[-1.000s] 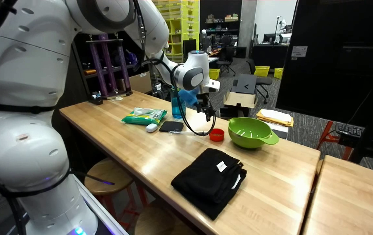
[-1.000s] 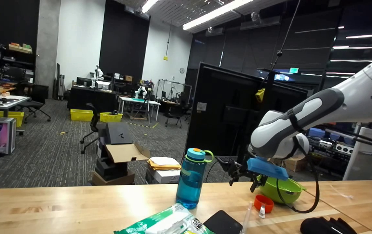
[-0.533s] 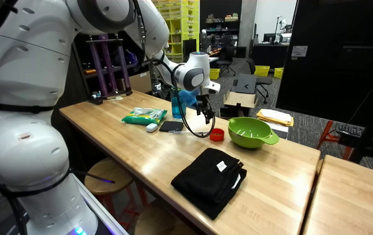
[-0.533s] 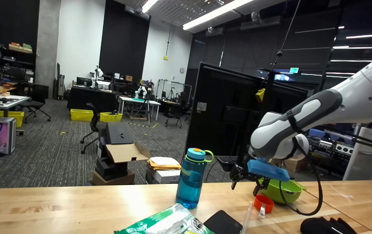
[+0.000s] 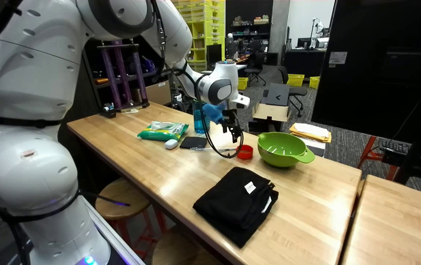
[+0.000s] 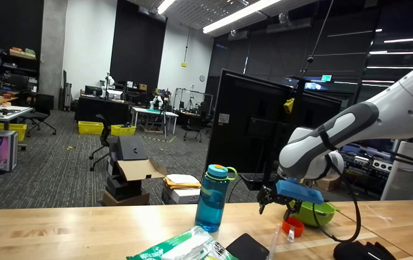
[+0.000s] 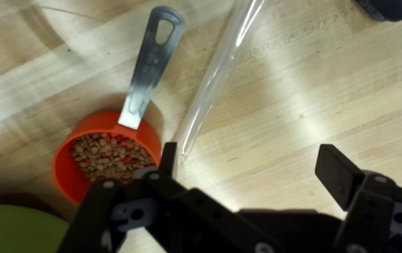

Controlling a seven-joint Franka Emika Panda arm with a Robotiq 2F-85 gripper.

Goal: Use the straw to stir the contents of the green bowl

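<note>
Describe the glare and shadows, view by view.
Wrist view: bright highlights along the straw, a dark shadow between the red cup and the green bowl, whose visible part looks dim. Both exterior views: glare patches on the tabletop. In an exterior view: ceiling lights glowing almost pure white.

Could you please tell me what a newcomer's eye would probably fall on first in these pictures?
Probably the big white robot arm, filling the left of an exterior view, its gripper open above the wooden table. Next would likely come the lime-green bowl beside the red cup of brown pieces, then the folded black cloth, nearer the camera in that view.
</note>
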